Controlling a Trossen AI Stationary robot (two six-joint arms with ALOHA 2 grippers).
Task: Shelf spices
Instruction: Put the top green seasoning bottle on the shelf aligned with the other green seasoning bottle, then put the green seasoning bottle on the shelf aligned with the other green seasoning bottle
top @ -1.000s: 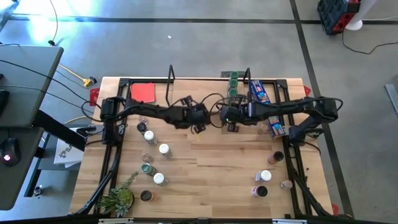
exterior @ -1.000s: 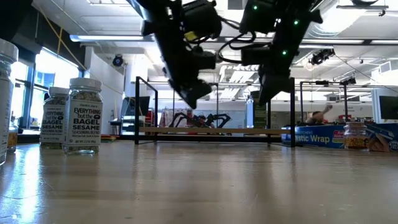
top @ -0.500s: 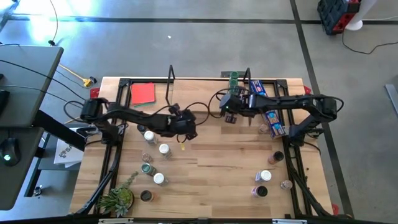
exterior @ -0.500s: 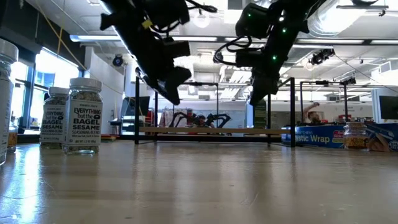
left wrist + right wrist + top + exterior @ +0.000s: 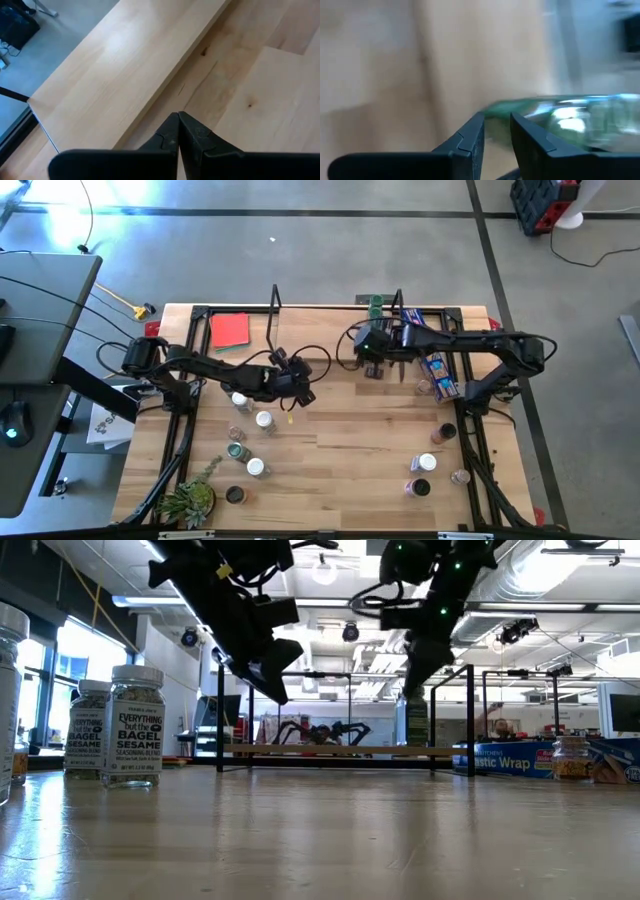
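The shelf point(image 5: 322, 320) point(image 5: 340, 750) is a narrow light-wood board between two black wire uprights at the table's far edge. Green-topped spice jars point(image 5: 376, 304) point(image 5: 416, 726) stand on its right end. Other spice jars stand on the table in a left group point(image 5: 263, 420) point(image 5: 133, 726) and a right group point(image 5: 427, 463). My left gripper point(image 5: 298, 392) point(image 5: 178, 124) hovers shut above the table near the left group, in front of the shelf board point(image 5: 125, 60). My right gripper point(image 5: 368, 342) point(image 5: 497, 125) hangs just in front of a green-topped jar point(image 5: 560, 117), its fingers a narrow gap apart.
A long blue printed box point(image 5: 432, 352) point(image 5: 500, 758) lies right of the shelf. A red flat piece point(image 5: 230, 330) sits at the far left. A small green plant point(image 5: 190, 500) stands at the near left corner. Bare wood lies in the table's middle point(image 5: 340, 450).
The two grippers are now farther apart. My left gripper has swung toward the table's left and a little nearer, toward the left jars. My right gripper has barely moved and is still by the green-topped jars on the shelf.
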